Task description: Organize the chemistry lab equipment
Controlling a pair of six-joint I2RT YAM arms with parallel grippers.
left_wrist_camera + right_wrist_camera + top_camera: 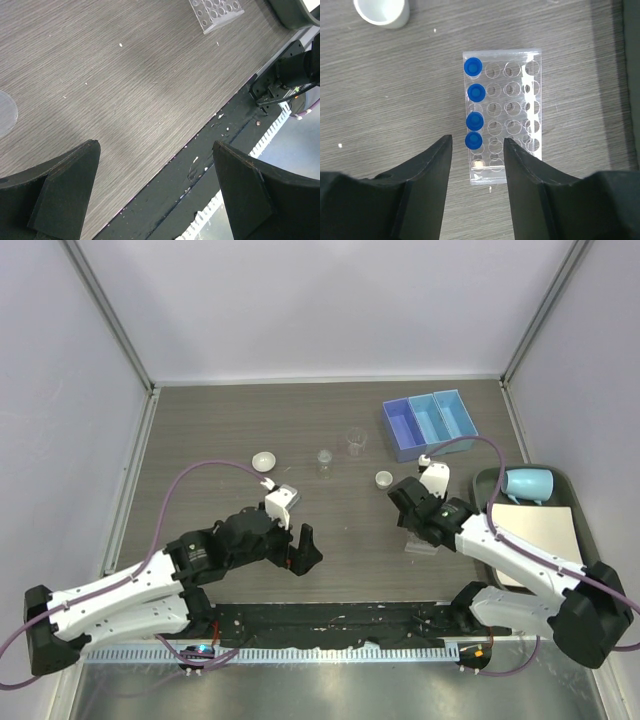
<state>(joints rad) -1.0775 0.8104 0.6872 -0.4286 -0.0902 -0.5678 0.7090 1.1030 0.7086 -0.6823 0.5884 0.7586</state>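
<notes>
Reaching in from the near right corner, the right arm (520, 560) bends at its elbow and points its wrist down at a slant over the clear plastic tube rack (512, 115). Its black, wedge-shaped jaws stand parted, hanging above the rack's near end and gripping nothing. Four blue-capped tubes (476, 92) fill one outer column of the rack; its other round holes show bare, glassy plastic. The left arm (130, 590) lies low and stretched from the near left corner toward the middle. Its matte black jaws are spread as wide as they go, with only bare wood-grain between them.

The surface (220, 430) is grey with a fine, streaked grain. On it stand two small white round dishes (264, 460) (384, 478), one of them close to the rack. Between them are two tiny clear beakers (324, 460) (356, 440). The blue three-compartment tray (392, 430), rectangular and smooth-walled, sits at the far right. A pale blue mug (528, 483) lies on its side in a dark green tray (480, 485) with a white sheet (535, 530).
</notes>
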